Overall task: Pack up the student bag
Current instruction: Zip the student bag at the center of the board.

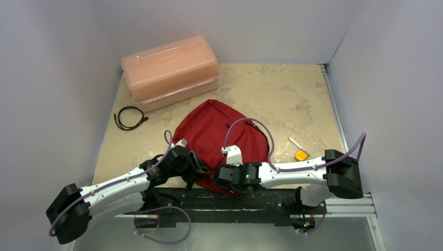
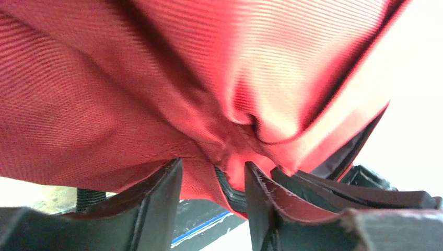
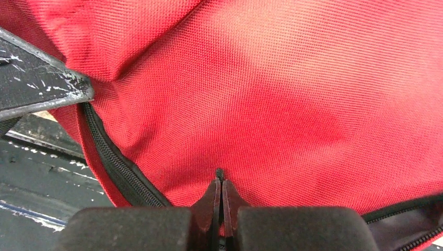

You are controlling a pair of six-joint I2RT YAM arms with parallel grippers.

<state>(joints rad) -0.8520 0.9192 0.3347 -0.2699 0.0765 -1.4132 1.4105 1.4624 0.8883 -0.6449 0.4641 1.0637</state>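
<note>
We are judging the packing as barely begun. The student bag (image 1: pixel 219 130) is lying slumped mid-table, toward 6 o'clock, and its inside is not showing. A black cable (image 1: pixel 129 117) is lying at its 10 o'clock, and a white stick (image 1: pixel 295 143) and a yellow piece (image 1: pixel 301 155) at its 3 o'clock, all apart from it. The left gripper (image 2: pixel 214 167) is straddling a zip fold at the bag's 7 o'clock edge, jaws apart; whether they are clamping it we cannot tell. The right gripper (image 3: pixel 219 183) is pressing clenched tips against the fabric at 6 o'clock.
</note>
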